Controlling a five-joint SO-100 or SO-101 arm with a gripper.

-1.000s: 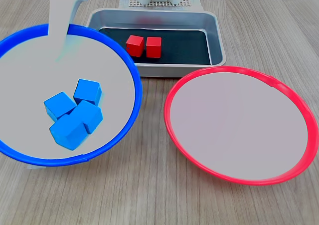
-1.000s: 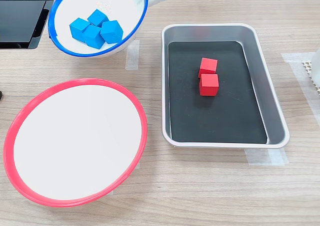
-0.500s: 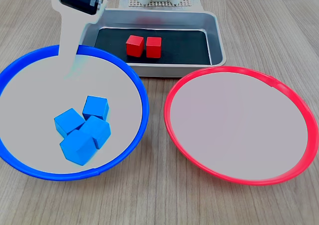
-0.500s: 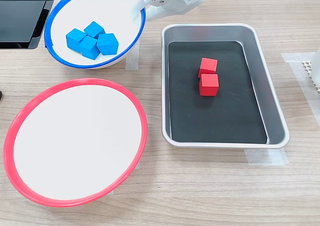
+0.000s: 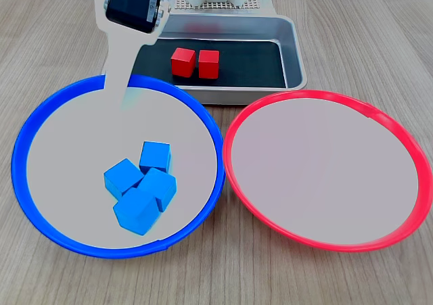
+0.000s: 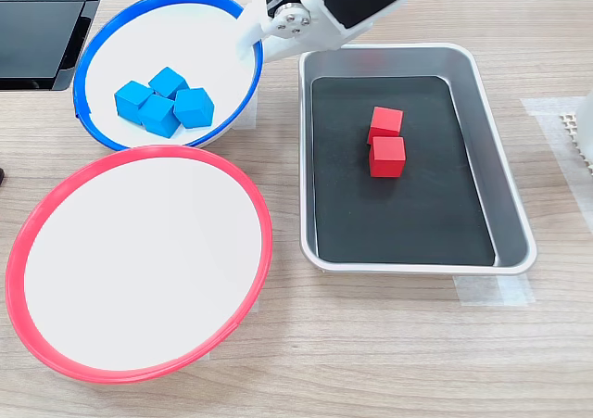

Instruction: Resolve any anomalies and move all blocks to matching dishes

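the wooden table [image 5: 352, 41] carries everything. in the first exterior view the red-rimmed dish [image 5: 328, 170] lies at the right, bare inside, its rim almost touching the blue-rimmed dish [image 5: 40, 210] at the left. the silver tray [image 5: 292, 44] sits behind them, far from the camera. the white arm [image 6: 334, 1] reaches over the tray's corner, and its gripper [image 5: 118, 82] pinches the blue dish's far rim. 4 blue blocks [image 5: 142, 183] huddle together inside that dish. 2 red blocks [image 5: 195, 63] sit side by side, with a small gap between them, on the tray's black liner [image 6: 408, 223].
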